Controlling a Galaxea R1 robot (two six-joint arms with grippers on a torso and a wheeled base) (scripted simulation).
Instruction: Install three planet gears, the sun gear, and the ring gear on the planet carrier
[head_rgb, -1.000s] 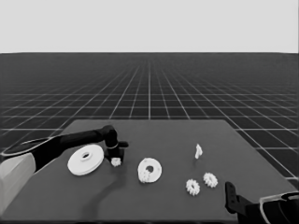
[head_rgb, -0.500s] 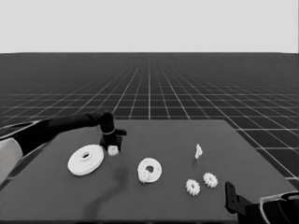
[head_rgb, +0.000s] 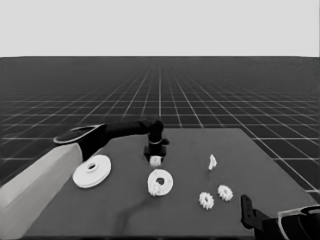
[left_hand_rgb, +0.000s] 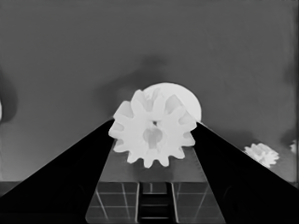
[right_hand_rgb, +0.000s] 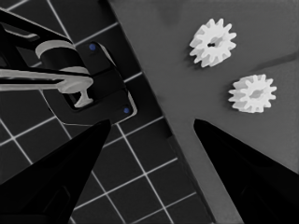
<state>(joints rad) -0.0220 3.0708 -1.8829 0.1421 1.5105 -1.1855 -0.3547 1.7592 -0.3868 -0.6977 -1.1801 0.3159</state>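
Since the earlier frames the left arm has swung rightward from beside the larger round part, carrying its small white toothed planet gear (head_rgb: 156, 161) toward the table's middle; the left gripper (head_rgb: 155, 159) now hangs just behind the smaller round part, its two black fingers clamped on either side of that gear, which the left wrist view shows gripped at its toothed rim (left_hand_rgb: 153, 129) with the white disc below and behind it; the smaller round part, a thick white washer-like disc with a wide dark hole (head_rgb: 160, 182), lies near the table's middle, and something white and toothed appears to sit already at its front edge, though what exactly cannot be told; the larger round part, a broad flat white disc with a raised rim (head_rgb: 92, 171), lies well to the left, near the pale grey stretch of the left arm; two more small white gears lie side by side toward the right front, one (head_rgb: 206, 200) just left of the other (head_rgb: 225, 192), apart from each other; a thin white piece (head_rgb: 212, 162) stands behind them; the right gripper (right_hand_rgb: 149, 135) is parked at the lower right corner, past the dark table (head_rgb: 200, 145), its fingers spread and holding nothing
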